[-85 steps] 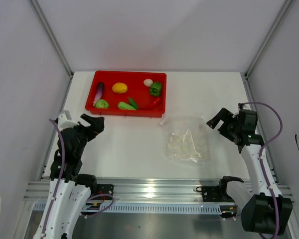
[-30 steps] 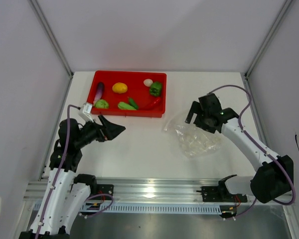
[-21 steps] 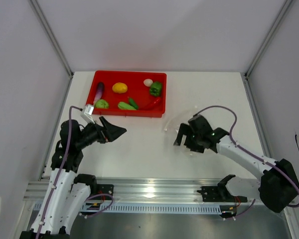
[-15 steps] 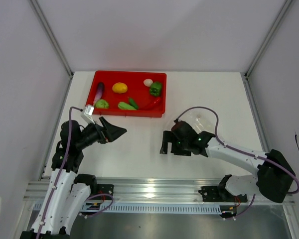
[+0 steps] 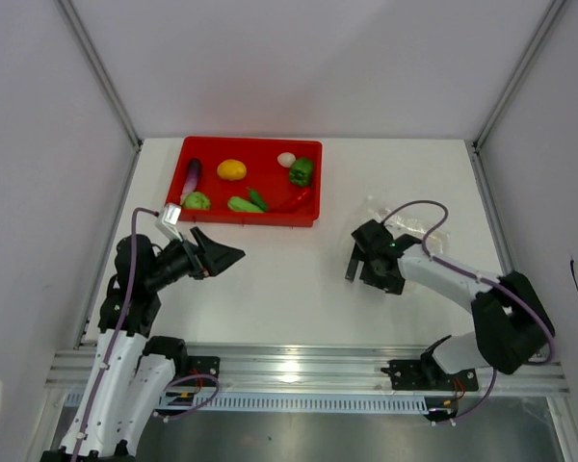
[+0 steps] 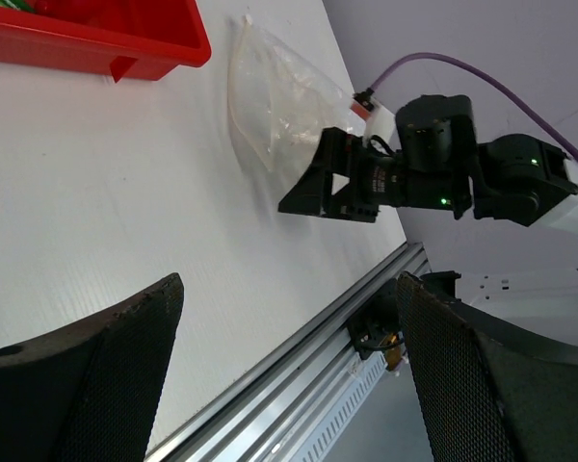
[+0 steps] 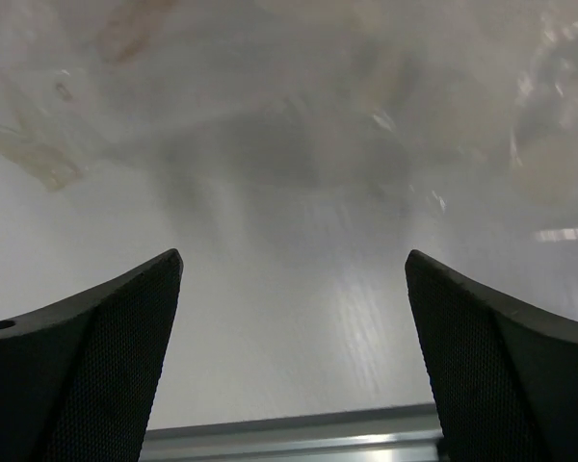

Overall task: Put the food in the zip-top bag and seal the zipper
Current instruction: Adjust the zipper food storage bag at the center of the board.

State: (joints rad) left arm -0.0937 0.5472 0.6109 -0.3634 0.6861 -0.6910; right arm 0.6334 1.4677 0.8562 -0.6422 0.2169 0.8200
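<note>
Found left tool (image 5: 233, 254) wide open and empty, raised over the near-left tabletop (image 5: 289, 289). Found right tool (image 5: 353, 266) wide open too, low over the tabletop, nothing between its fingers. Located zip-top bag (image 5: 397, 216) at right, just beyond right tool. Located food in the far-left red tray (image 5: 250, 218) — eggplant (image 5: 192, 174), lemon (image 5: 231, 169), bell pepper (image 5: 302, 171).

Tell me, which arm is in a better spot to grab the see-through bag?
Right. The right claw is open and sits just beside the bag, with plastic showing in its own camera. The left claw, also open, is across the table, nearer the red tray.
</note>
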